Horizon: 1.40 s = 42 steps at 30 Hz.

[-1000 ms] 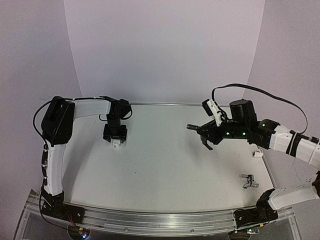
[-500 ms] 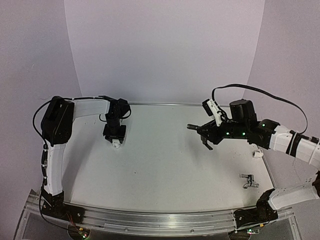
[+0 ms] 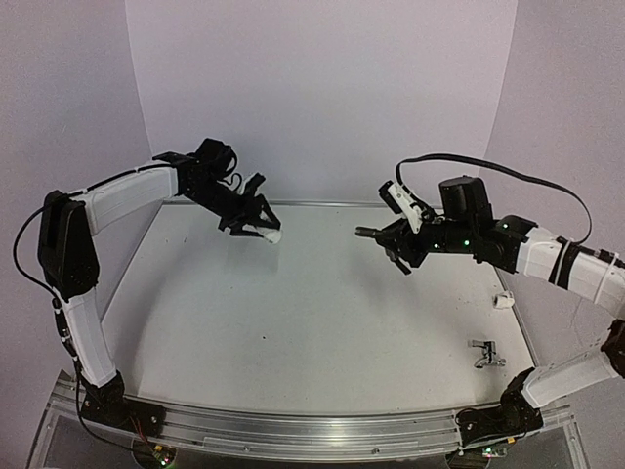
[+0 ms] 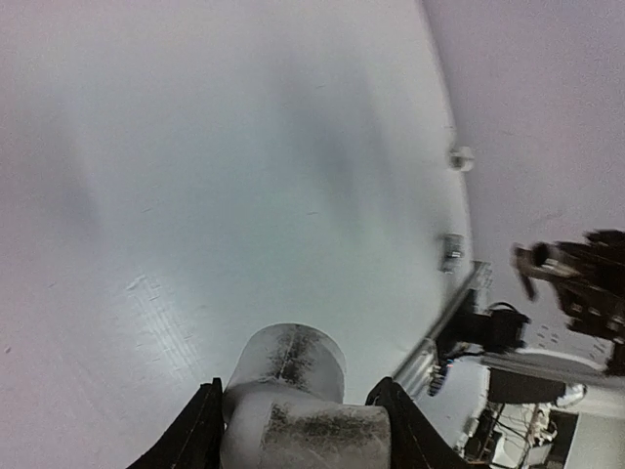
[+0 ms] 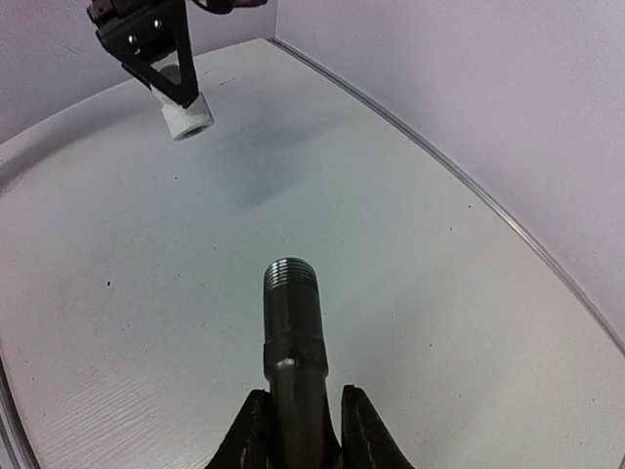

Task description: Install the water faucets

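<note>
Position of the left arm: elbow high, forearm reaching over the far left part of the table [image 3: 293, 332]. The left gripper [image 3: 259, 229] hangs in the air, well above the surface. Its jaws are clamped narrow on a white fitting [image 3: 270, 234] — a short plastic cylinder with an open bore. In the left wrist view the two fingers [image 4: 202, 435] press against opposite sides of this cylinder, whose surface carries dark smudges. The open end faces roughly toward the right arm.

At centre right, the right gripper [image 5: 298, 422] is also off the table, at about the same height as the left one. Its jaws are closed on the dark faucet [image 5: 291, 322]. The threaded end projects beyond the fingertips and points left, toward the white fitting. The two parts are well apart and do not touch.

Further right, a second white fitting [image 3: 503, 301] lies on the table near the right edge. The silver faucet [image 3: 482, 354] lies on the table at the near right — close to the base of the right arm, with neither gripper touching it. Its lever is too small to make out.
</note>
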Each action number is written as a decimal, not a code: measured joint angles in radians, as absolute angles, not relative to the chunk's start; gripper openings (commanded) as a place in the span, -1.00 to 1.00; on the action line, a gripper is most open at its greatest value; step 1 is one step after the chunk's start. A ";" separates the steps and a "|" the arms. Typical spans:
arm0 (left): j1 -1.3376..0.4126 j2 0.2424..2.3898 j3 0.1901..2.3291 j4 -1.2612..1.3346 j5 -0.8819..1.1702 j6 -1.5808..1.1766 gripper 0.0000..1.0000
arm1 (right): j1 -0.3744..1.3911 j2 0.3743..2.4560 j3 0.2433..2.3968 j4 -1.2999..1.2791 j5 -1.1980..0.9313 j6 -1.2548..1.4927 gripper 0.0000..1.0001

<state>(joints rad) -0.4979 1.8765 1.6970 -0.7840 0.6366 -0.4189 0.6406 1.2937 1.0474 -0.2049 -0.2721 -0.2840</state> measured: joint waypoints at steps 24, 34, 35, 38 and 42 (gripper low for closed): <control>-0.503 1.797 1.741 -0.287 1.207 -0.904 -1.00 | 0.727 1.436 1.354 -0.047 -0.374 -0.796 -1.00; -0.503 1.775 1.674 -0.118 1.205 -1.102 -1.00 | 0.750 1.436 1.346 0.041 -0.385 -0.871 -1.00; -0.503 1.768 1.672 -0.111 1.206 -1.111 -1.00 | 0.750 1.436 1.343 0.047 -0.383 -0.879 -1.00; -0.503 1.753 1.671 -0.095 1.213 -1.134 -1.00 | 0.750 1.436 1.334 0.055 -0.379 -0.907 -1.00; -0.503 1.738 1.671 -0.084 1.228 -1.159 -1.00 | 0.750 1.436 1.332 0.060 -0.370 -0.949 -1.00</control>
